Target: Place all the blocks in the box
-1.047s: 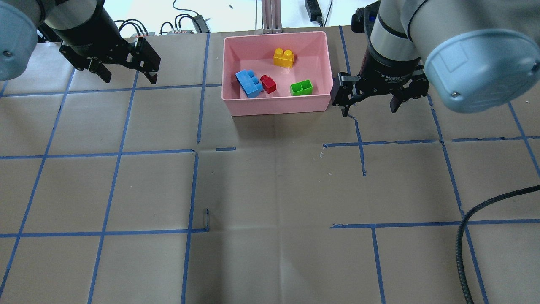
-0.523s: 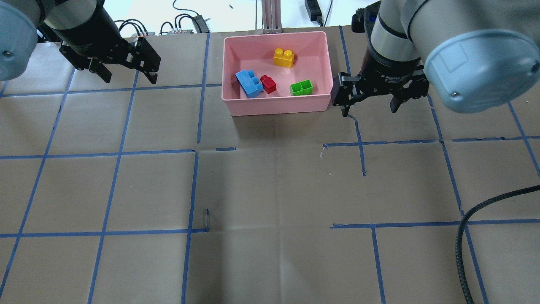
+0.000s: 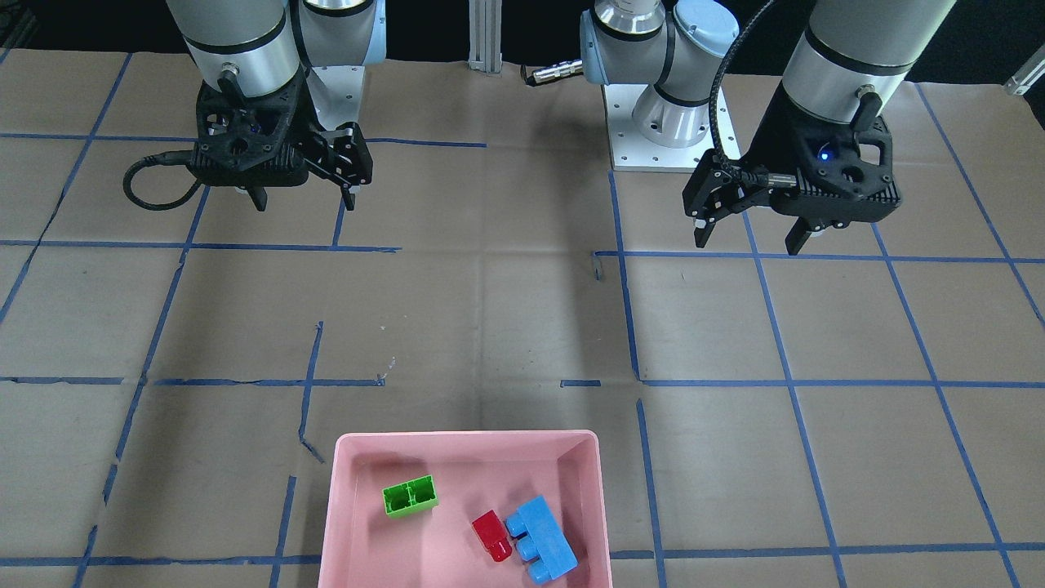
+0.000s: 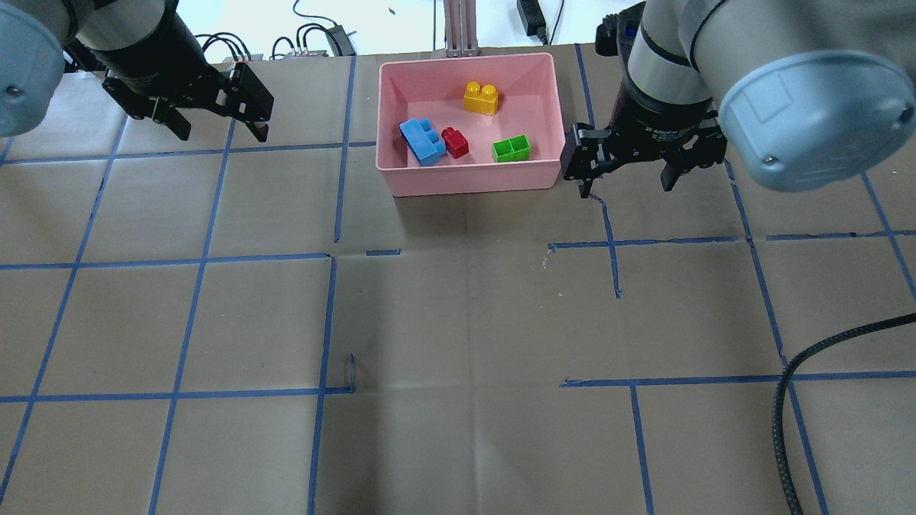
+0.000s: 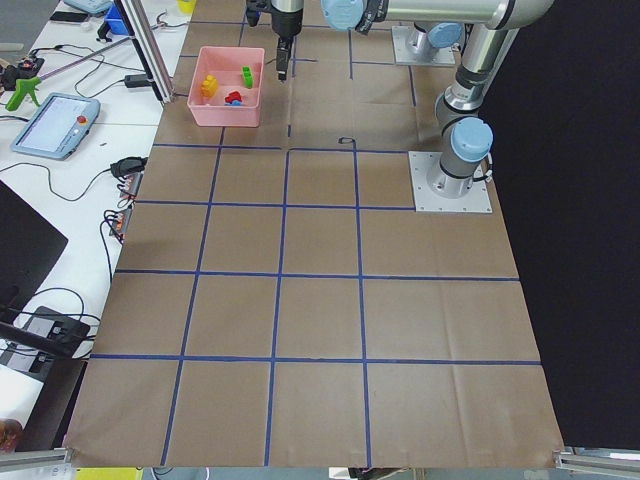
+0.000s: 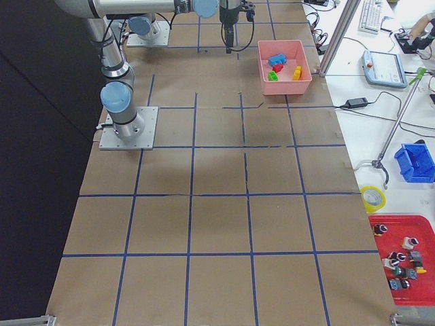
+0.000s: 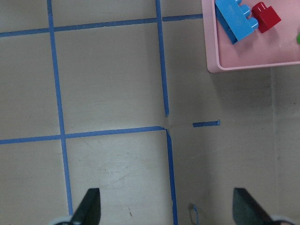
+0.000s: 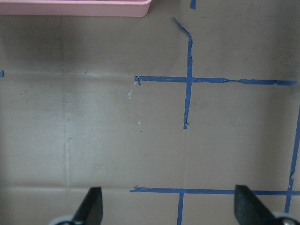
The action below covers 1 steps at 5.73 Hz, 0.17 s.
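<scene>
The pink box (image 4: 469, 187) stands at the table's far middle. In it lie the yellow brick (image 4: 479, 98), the blue brick (image 4: 422, 141), the red brick (image 4: 454, 142) and the green brick (image 4: 511, 149). My left gripper (image 4: 220, 132) is open and empty, above the table well left of the box. My right gripper (image 4: 627, 187) is open and empty, just off the box's right front corner. In the front view the box (image 3: 465, 438) shows the green (image 3: 411, 496), red (image 3: 492, 535) and blue (image 3: 540, 550) bricks; the yellow one is cut off. The left wrist view shows the box corner (image 7: 243, 65).
Brown paper with a blue tape grid covers the table. A black braided cable (image 4: 787, 400) hangs at the lower right. An aluminium post (image 4: 461, 28) and cables stand behind the box. The arm base plate (image 3: 669, 139) sits near the robot.
</scene>
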Tool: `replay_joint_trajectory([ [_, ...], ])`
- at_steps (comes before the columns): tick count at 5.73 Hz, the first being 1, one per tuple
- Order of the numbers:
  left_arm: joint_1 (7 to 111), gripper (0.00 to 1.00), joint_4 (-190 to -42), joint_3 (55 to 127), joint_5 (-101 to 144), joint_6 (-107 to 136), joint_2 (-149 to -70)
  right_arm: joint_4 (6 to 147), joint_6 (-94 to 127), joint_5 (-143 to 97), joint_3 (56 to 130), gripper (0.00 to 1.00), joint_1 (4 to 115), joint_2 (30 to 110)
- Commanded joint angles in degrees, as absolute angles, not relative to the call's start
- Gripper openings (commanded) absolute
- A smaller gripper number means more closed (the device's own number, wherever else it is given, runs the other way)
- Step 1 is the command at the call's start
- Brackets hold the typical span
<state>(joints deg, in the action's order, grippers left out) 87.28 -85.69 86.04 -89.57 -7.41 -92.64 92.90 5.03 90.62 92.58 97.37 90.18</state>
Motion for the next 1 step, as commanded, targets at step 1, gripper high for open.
replay_joint_trajectory([
  [1,87.3,0.99,-85.7,86.1,-89.4,-7.4,-92.6,92.9,5.0,90.6,92.6,1.0,97.3,90.2],
])
